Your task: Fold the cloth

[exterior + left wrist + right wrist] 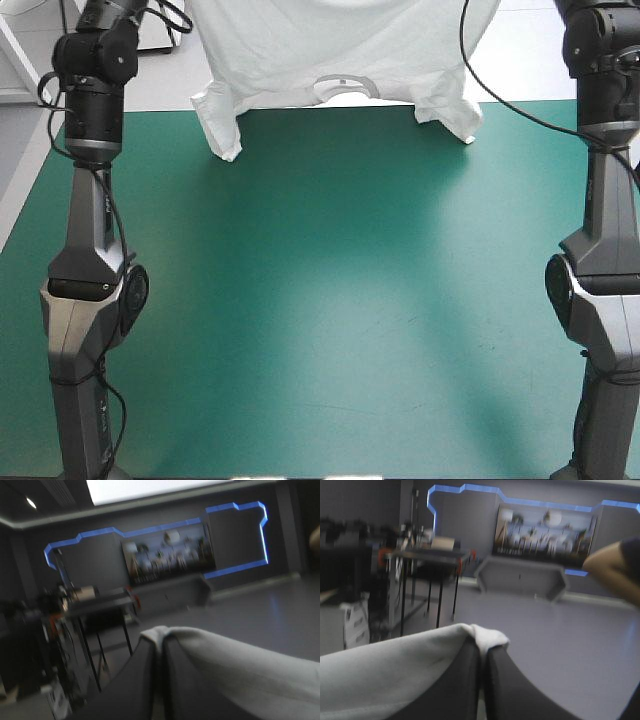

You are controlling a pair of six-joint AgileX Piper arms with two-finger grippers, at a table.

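Teal-green cover (330, 300): T-shirt (330, 40) hangs at far edge, sleeves (222, 120) touching it. Pinched nearly closed on shirt: left gripper (159, 641), right gripper (482, 641). Step: spreading; next likely lay flat, tension even.

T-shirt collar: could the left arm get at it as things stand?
Probably not. The left gripper is shut on the T-shirt, holding it up. The collar hangs uncovered lower down, but reaching it would mean letting go.

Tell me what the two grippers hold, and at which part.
The left gripper and right gripper each pinch the T-shirt at its upper edge; collar and sleeves hang lowest, so likely the hem.
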